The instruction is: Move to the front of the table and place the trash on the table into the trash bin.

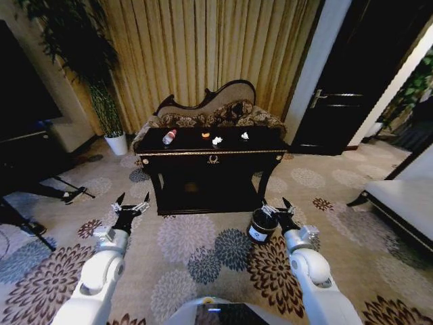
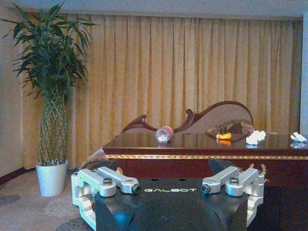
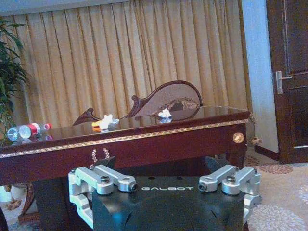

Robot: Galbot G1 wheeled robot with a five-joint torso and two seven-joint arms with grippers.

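Dark surface [image 1: 211, 154] at frame centre carrying bottle [image 1: 169, 137], orange scrap [image 1: 205, 135], white paper wad [image 1: 217, 141], pale piece [image 1: 245, 136], trash bin [image 1: 261, 225] lower right partly hidden behind right end effector [image 1: 278, 207], left end effector [image 1: 132, 204] lower left, both with fingers apart and empty.

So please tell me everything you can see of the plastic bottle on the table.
The plastic bottle is clear, with a red label and a red cap. It lies on its side near the left end of the glossy dark table, apart from the other scraps. Only the tabletop touches it; both grippers are far off.
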